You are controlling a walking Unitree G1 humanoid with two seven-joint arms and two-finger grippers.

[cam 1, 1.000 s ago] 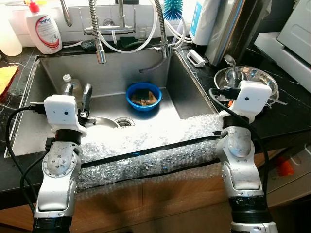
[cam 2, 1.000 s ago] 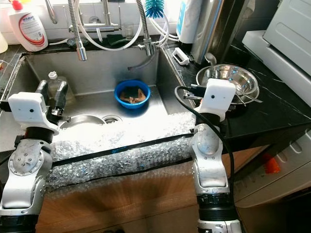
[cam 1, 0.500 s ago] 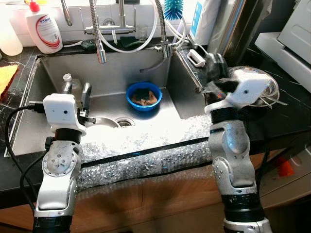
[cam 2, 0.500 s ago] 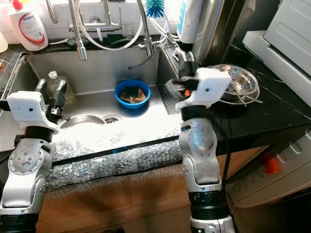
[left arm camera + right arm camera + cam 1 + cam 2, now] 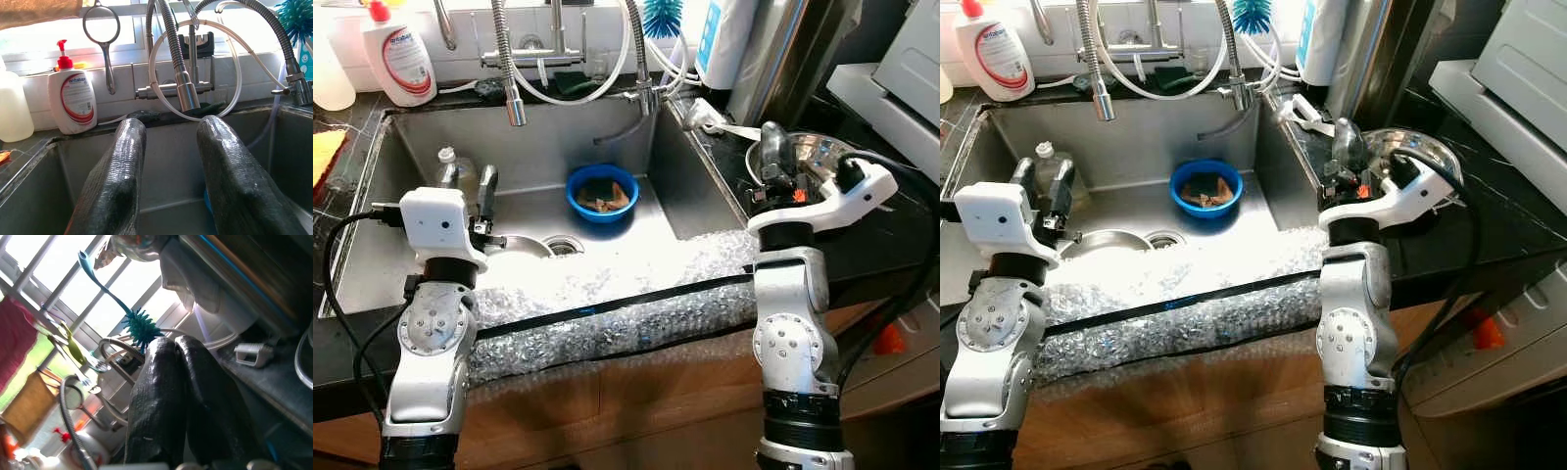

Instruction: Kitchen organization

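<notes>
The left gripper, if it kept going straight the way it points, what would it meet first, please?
Probably the back wall of the sink, below the hanging faucet head. The left gripper has nothing between its open fingers, though depth is hard to judge.

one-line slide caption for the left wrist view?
Left gripper, jaws open, held over the steel sink, facing the spring faucet and soap bottle.

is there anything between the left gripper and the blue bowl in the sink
Nothing visible blocks it. The left gripper, fingers open, hovers over the sink; bare steel floor lies between it and the blue bowl. A small bottle stands beside the gripper, off that line.
</notes>
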